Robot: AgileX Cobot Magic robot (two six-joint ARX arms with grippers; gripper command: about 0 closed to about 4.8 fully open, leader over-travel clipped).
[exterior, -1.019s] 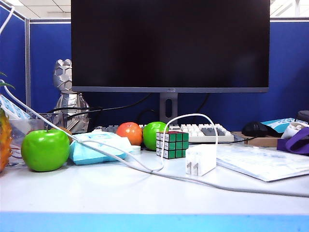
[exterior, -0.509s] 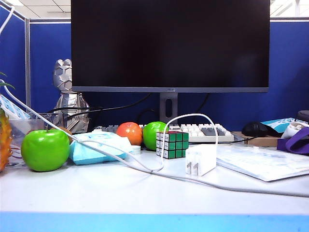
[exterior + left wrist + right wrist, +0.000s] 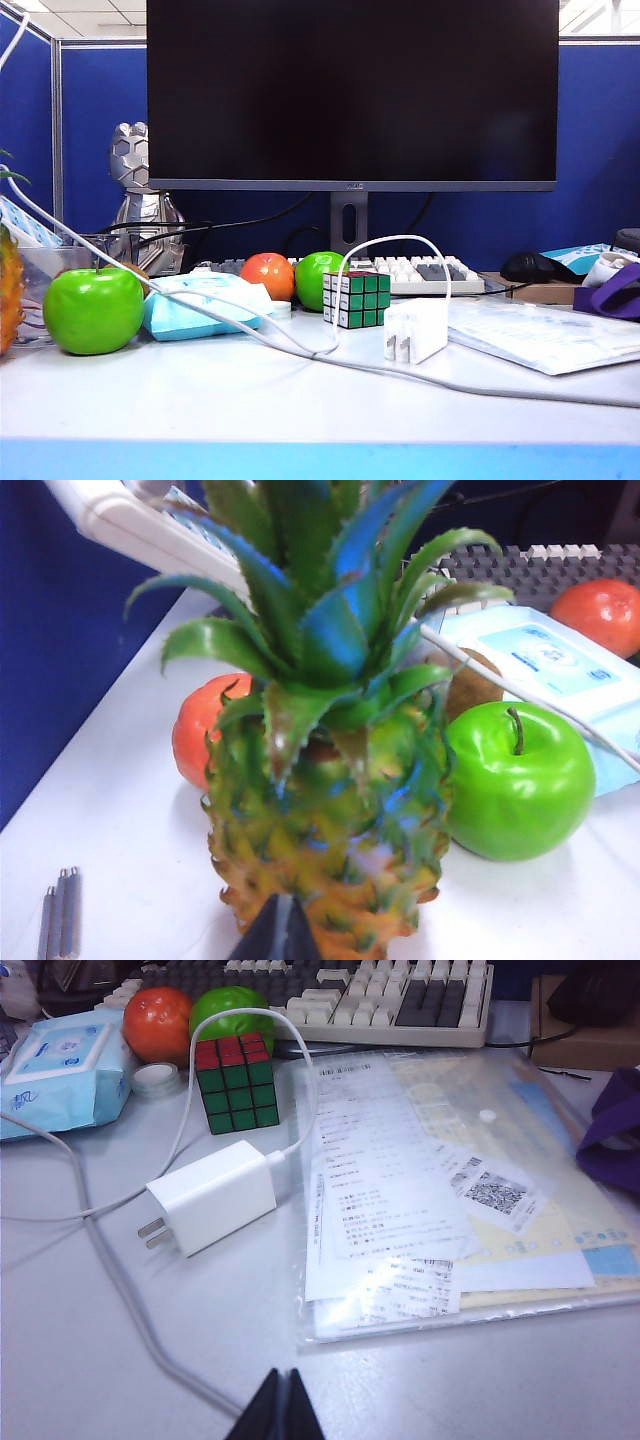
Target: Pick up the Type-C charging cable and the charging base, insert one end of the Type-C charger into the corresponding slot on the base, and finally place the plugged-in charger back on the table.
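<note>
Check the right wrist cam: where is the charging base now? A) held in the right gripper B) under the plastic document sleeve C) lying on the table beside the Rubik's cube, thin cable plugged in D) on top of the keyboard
C: the charging base lies on the table beside the Rubik's cube, with the Type-C charging cable entering one end; the right gripper is shut, empty and apart from it.

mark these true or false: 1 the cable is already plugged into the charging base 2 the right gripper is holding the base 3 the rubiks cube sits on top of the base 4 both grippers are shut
1. True: the Type-C charging cable runs into the charging base.
2. False: the right gripper is shut and empty, apart from the base lying on the table.
3. False: the Rubik's cube stands on the table beyond the base.
4. True: the left gripper, by the pineapple, is shut too.
</note>
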